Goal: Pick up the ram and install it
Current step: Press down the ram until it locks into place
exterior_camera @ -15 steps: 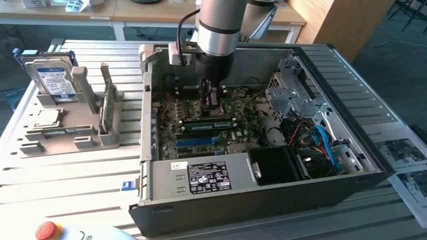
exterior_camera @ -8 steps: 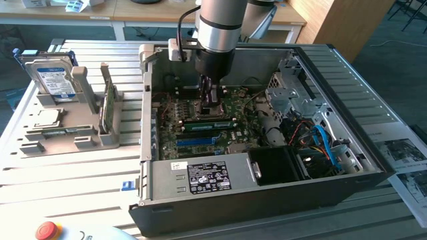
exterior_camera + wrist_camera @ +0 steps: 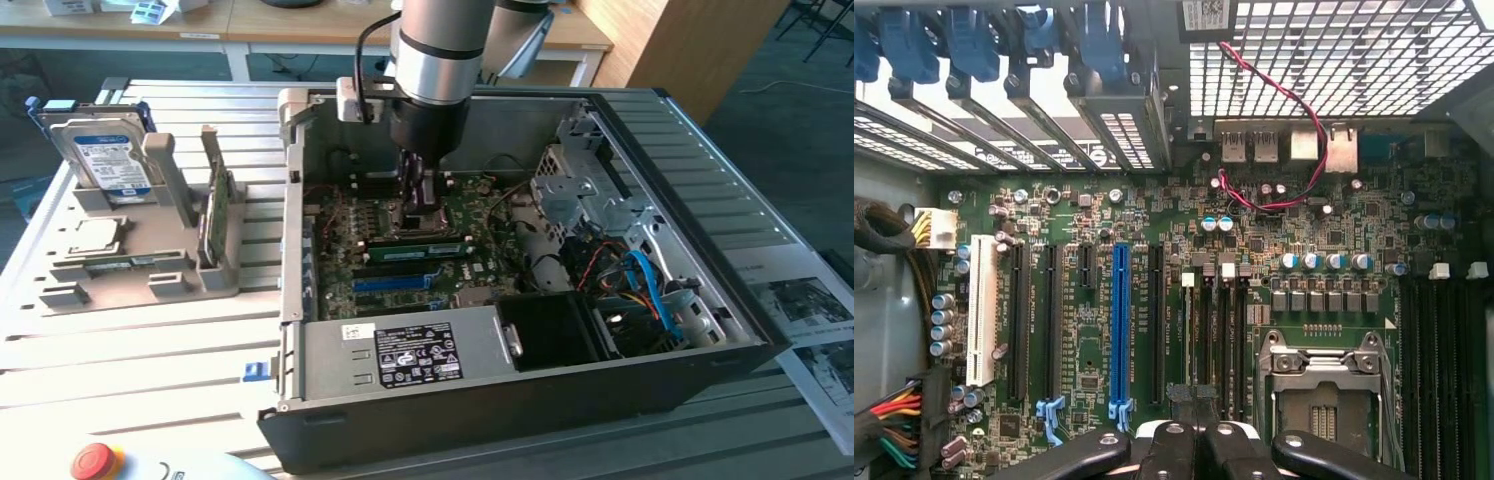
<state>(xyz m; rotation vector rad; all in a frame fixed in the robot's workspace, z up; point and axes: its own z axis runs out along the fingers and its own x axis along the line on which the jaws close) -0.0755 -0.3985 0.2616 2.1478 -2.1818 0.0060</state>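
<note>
My gripper (image 3: 422,203) hangs inside the open computer case (image 3: 747,330), low over the motherboard (image 3: 461,215). In the wrist view the gripper (image 3: 1190,425) has its dark fingers pressed together and I see nothing green between them. They hover over a row of narrow black slots (image 3: 1214,340) beside the processor socket (image 3: 1324,385). A thin green stick with dark chips, which looks like the ram (image 3: 134,263), stands on edge in the grey holder (image 3: 80,290) at the exterior view's left. Just below the gripper, a similar green stick (image 3: 420,247) sits on edge in the motherboard.
The holder also carries a blue-labelled hard drive (image 3: 100,150) and a larger green card (image 3: 214,215) on edge. Blue and orange cables (image 3: 647,285) and the power supply (image 3: 414,355) crowd the case. A red and black wire (image 3: 1294,150) loops over the board. A red button (image 3: 96,460) sits near the table's front.
</note>
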